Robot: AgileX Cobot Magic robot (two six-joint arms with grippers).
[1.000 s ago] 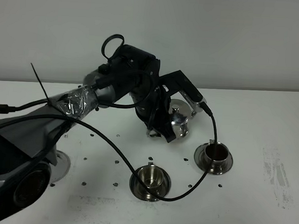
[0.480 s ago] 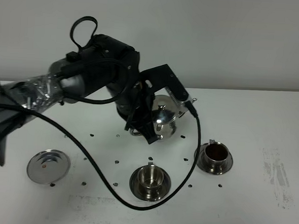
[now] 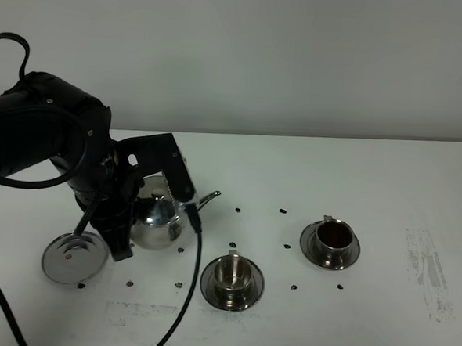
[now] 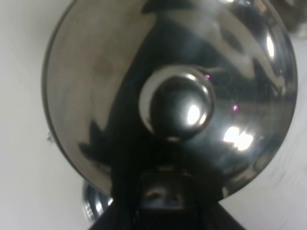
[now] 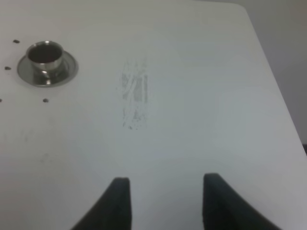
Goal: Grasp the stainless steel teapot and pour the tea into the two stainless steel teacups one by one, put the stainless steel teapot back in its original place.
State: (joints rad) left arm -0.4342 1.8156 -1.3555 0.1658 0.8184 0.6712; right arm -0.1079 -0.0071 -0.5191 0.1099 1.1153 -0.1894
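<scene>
**A:** What takes up the most room?

**B:** The white table (image 3: 388,175). After that comes the black left arm (image 3: 53,135), which reaches in over the stainless steel teapot (image 3: 159,219).

**A:** How does the teapot stand?

**B:** It is upright, with its thin spout (image 3: 204,200) pointing toward the cups. The left gripper (image 3: 124,233) sits at its handle side and is closed on the teapot. I cannot tell whether the base touches the table.

**A:** And the other hand?

**B:** The right gripper (image 5: 165,201) is well apart from the teapot, beyond the farther cup and a grey scuff (image 5: 134,93) on the table. Its fingers (image 5: 120,201) are spread wide with nothing between them.

**A:** Where is the round steel plate (image 3: 73,256)?

**B:** It lies just beside the teapot on the handle side, flat on the table. The teapot is not on it.

**A:** The cups?

**B:** Both stand on steel saucers on the teapot's spout side. The nearer teacup (image 3: 232,277) is close to the teapot, and I see only steel inside it. The farther teacup (image 3: 330,240) is well apart from the teapot and holds reddish-brown tea (image 3: 333,232).

**A:** Anything smaller?

**B:** The left wrist view looks straight down on the teapot's lid, with the round knob (image 4: 177,103) at its middle. Small dark specks (image 3: 233,244) dot the table between the teapot and the cups.
</scene>
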